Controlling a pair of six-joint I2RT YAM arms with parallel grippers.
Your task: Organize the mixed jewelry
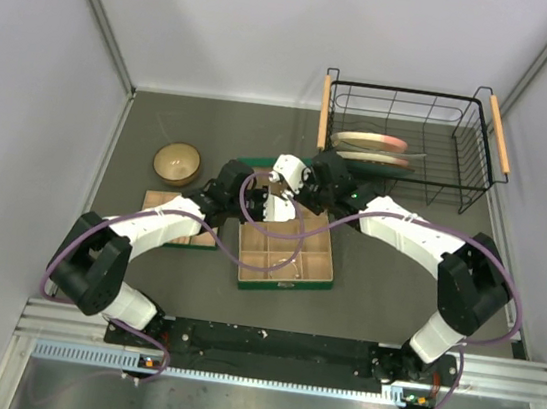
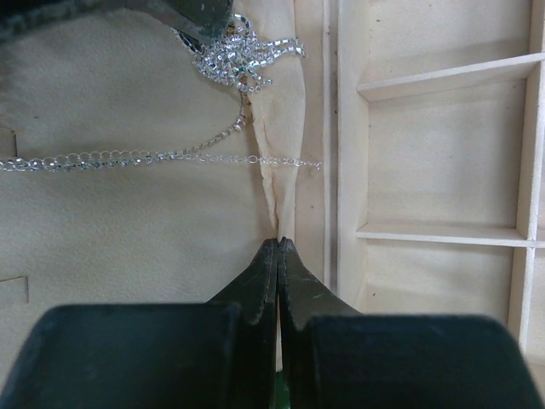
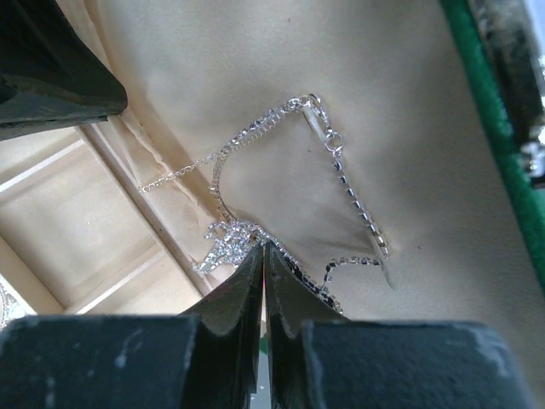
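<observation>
A fine silver chain necklace (image 3: 345, 175) with a sparkling pendant (image 3: 220, 249) lies on the beige lining of the green box (image 1: 283, 285). It also shows in the left wrist view (image 2: 128, 159). My right gripper (image 3: 264, 245) is shut, its tips pinching the necklace at the pendant. My left gripper (image 2: 279, 242) is shut on a raised fold of the beige lining (image 2: 285, 128) beside the compartments, just below the chain. Both grippers meet over the box's far left part, left (image 1: 252, 200) and right (image 1: 282, 204). A bracelet hoop lies in a front compartment.
A round wooden bowl (image 1: 176, 163) sits at the far left. A black wire basket (image 1: 408, 142) holding plates stands at the far right. A second beige tray (image 1: 165, 200) lies under my left arm. The box's mostly empty wooden compartments (image 2: 443, 153) lie in front of the lining.
</observation>
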